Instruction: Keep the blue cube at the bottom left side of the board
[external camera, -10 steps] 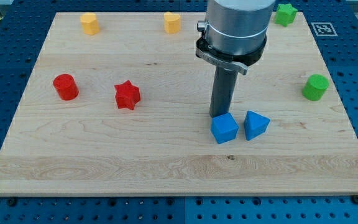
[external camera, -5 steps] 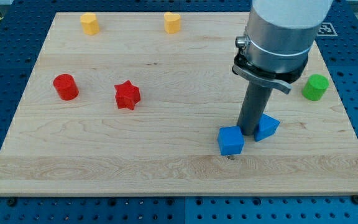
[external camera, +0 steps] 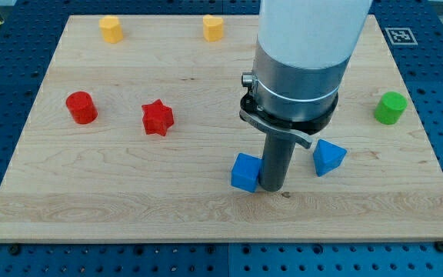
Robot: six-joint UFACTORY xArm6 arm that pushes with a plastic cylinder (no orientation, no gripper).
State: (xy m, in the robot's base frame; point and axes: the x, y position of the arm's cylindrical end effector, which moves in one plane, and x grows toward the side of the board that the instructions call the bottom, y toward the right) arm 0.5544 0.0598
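Observation:
The blue cube (external camera: pixel 244 172) sits on the wooden board (external camera: pixel 129 200) a little right of the middle, toward the view's bottom. My tip (external camera: pixel 272 187) touches the cube's right side. A blue triangular block (external camera: pixel 328 157) lies to the right of my rod, apart from it. The arm's wide grey body hides the board above the rod.
A red cylinder (external camera: pixel 81 108) and a red star (external camera: pixel 158 118) lie at the left. Two yellow blocks (external camera: pixel 111 28) (external camera: pixel 213 27) sit along the top edge. A green cylinder (external camera: pixel 391 108) is at the right edge.
My tip has moved left from between the two blue blocks to the cube's right side. The blue cube has slid left. The triangular block stayed at the right.

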